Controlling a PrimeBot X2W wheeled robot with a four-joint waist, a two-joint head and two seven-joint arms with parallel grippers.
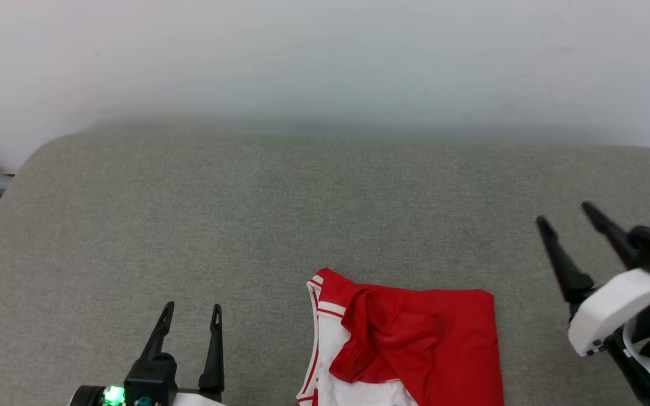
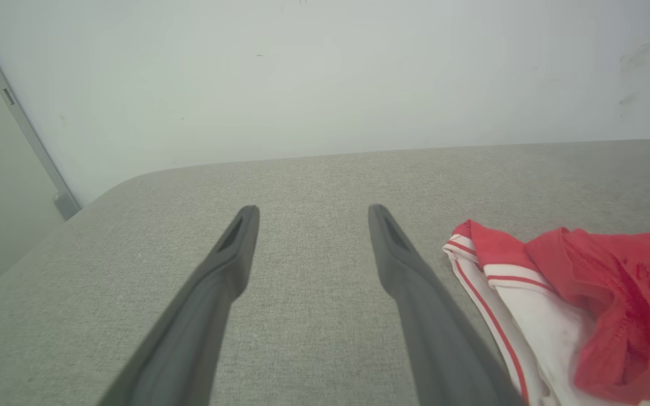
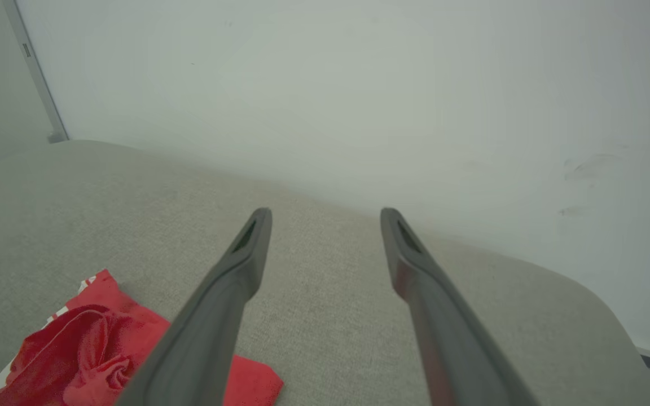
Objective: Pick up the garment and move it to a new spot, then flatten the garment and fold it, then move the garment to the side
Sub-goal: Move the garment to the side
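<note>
Where the left fingers (image 2: 235, 254) stand: spread wide, bare grey fabric between them, nothing gripped.
Right fingers (image 3: 249, 259): spread just as wide, also empty.
Left gripper (image 1: 193, 307): near left of the head view, pointing straight away toward the wall (image 1: 325, 56), clear of the cloth.
Right gripper (image 1: 565, 214): far right, slanting away and toward the robot's left, also clear of the cloth.
Garment (image 1: 426, 338): on the cushion (image 1: 246, 214) between the two grippers, at the near edge of the head view, folded into a compact block.
Garment's direction: white sleeve with striped trim toward the robot's left, plain red toward its right, with a loose red flap rumpled across the middle.
Garment's long axis: cannot tell; the far edge runs left to right, but the near part is cut off.
Cushion: grey woven, with rounded corners, set against the pale wall.
</note>
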